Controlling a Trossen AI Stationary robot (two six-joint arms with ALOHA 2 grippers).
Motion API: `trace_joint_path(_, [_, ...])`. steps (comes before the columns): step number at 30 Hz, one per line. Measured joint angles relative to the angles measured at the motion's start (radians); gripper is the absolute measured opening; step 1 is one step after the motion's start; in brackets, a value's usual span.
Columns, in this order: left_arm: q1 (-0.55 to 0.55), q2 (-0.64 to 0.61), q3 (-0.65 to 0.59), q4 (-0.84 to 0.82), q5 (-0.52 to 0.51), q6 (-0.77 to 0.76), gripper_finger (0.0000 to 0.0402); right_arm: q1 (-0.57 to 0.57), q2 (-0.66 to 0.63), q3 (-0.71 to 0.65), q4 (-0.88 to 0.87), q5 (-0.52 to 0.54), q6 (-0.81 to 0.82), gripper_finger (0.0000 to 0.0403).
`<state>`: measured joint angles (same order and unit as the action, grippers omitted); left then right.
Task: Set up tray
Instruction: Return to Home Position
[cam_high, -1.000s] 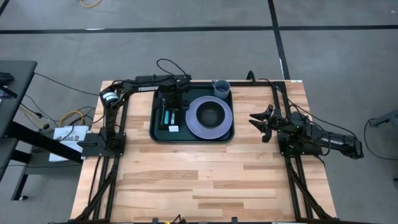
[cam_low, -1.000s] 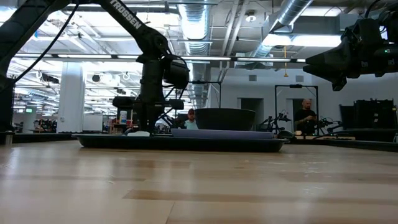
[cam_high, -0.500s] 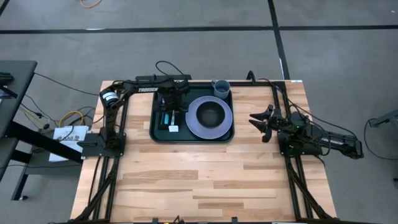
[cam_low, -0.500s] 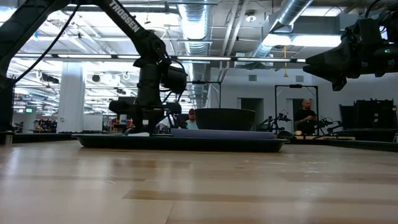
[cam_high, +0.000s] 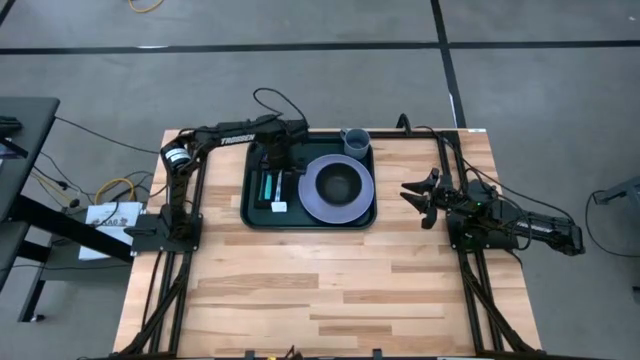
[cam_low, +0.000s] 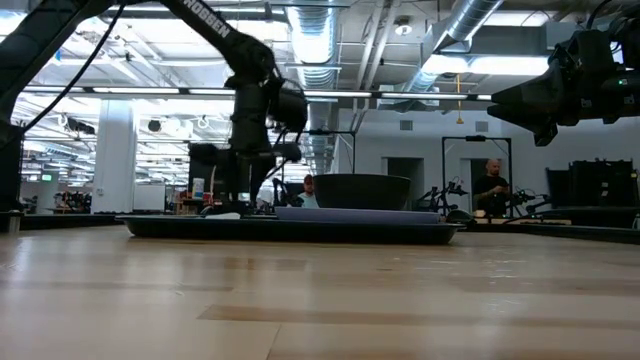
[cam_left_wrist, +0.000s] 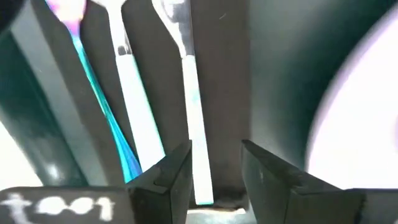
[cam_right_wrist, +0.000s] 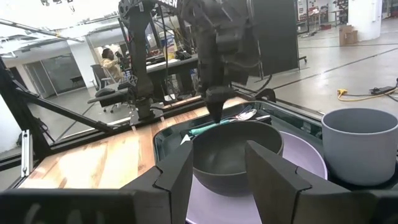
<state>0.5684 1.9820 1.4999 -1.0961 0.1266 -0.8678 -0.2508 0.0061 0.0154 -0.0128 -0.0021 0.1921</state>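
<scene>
High view | left gripper hovers parted and empty, the tray directly beneath it, cutlery just below | right gripper waits parted, empty, tray near, ahead of it | risk: a low retreat could snag the cutlery, knocking it askew.

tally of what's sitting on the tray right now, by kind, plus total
On the tray:
plate: 1
bowl: 1
cup: 1
napkin: 1
utensils: 3
Total: 7
</scene>
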Motion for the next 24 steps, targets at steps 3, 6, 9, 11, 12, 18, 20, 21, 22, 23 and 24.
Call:
trace_joint_path(3, [-0.018, 0.0, 0.093, -0.072, -0.04, 0.032, 0.0121, 0.0, 0.0, 0.0, 0.0, 0.0, 0.0, 0.0137])
trace_joint_path(6, [-0.054, 0.0, 0.212, -0.142, -0.108, 0.07, 0.0121, 0.0, 0.0, 0.0, 0.0, 0.0, 0.0, 0.0137])
trace_joint_path(9, [-0.105, 0.0, 0.35, -0.163, -0.183, 0.121, 0.0121, 0.0, 0.0, 0.0, 0.0, 0.0, 0.0, 0.0137])
trace_joint_path(11, [-0.147, 0.0, 0.448, -0.158, -0.227, 0.175, 0.0121, 0.0, 0.0, 0.0, 0.0, 0.0, 0.0, 0.0137])
trace_joint_path(12, [-0.171, 0.0, 0.494, -0.145, -0.249, 0.213, 0.0121, 0.0, 0.0, 0.0, 0.0, 0.0, 0.0, 0.0137])
trace_joint_path(18, [-0.312, 0.0, 0.77, 0.029, -0.321, 0.42, 0.0122, 0.0, 0.0, 0.0, 0.0, 0.0, 0.0, 0.0138])
trace_joint_path(20, [-0.354, 0.0, 0.857, 0.115, -0.308, 0.486, 0.0122, 0.0, 0.0, 0.0, 0.0, 0.0, 0.0, 0.0138])
trace_joint_path(21, [-0.375, -0.024, 0.851, 0.203, -0.287, 0.522, 0.0122, 0.0, 0.0, 0.0, 0.0, 0.0, 0.0, 0.0137])
trace_joint_path(22, [-0.389, -0.064, 0.814, 0.298, -0.235, 0.556, 0.0122, 0.0, 0.0, 0.0, 0.0, 0.0, 0.0, 0.0137])
trace_joint_path(23, [-0.401, -0.1, 0.79, 0.353, -0.186, 0.598, 0.0122, 0.0, 0.0, 0.0, 0.0, 0.0, 0.0, 0.0137])
trace_joint_path(24, [-0.419, -0.129, 0.778, 0.406, -0.15, 0.636, 0.0122, 0.0, 0.0, 0.0, 0.0, 0.0, 0.0, 0.0137])
